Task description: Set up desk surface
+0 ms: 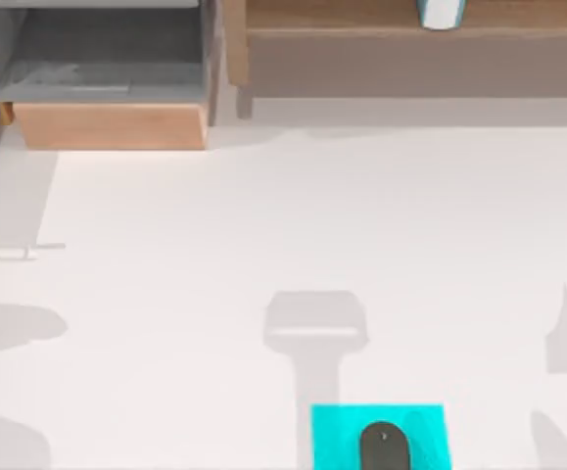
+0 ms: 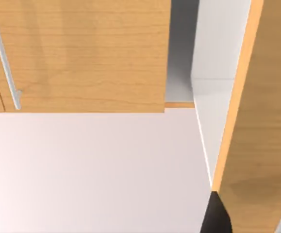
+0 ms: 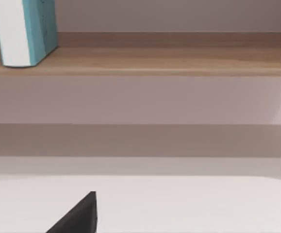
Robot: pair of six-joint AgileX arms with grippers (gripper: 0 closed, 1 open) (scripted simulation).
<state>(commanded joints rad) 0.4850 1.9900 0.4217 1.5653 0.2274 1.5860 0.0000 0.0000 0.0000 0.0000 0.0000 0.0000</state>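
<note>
The desk surface (image 1: 263,245) is a wide, plain white tabletop. It shows again in the left wrist view (image 2: 82,170) and the right wrist view (image 3: 179,204). My left gripper (image 2: 253,219) hovers low over it beside a wooden panel (image 2: 266,121), its two dark fingertips (image 2: 217,218) apart and open with nothing held. One dark finger (image 3: 79,218) of my right gripper shows above the white top, facing the shelf.
An open light-wood cabinet (image 1: 107,98) with a grey inside stands at the back left; its metal handle (image 2: 4,53) shows. A wooden shelf (image 1: 410,24) along the back carries a white-and-teal object (image 3: 26,31). A cyan pad (image 1: 337,436) with a dark mouse (image 1: 384,448) lies at the front edge.
</note>
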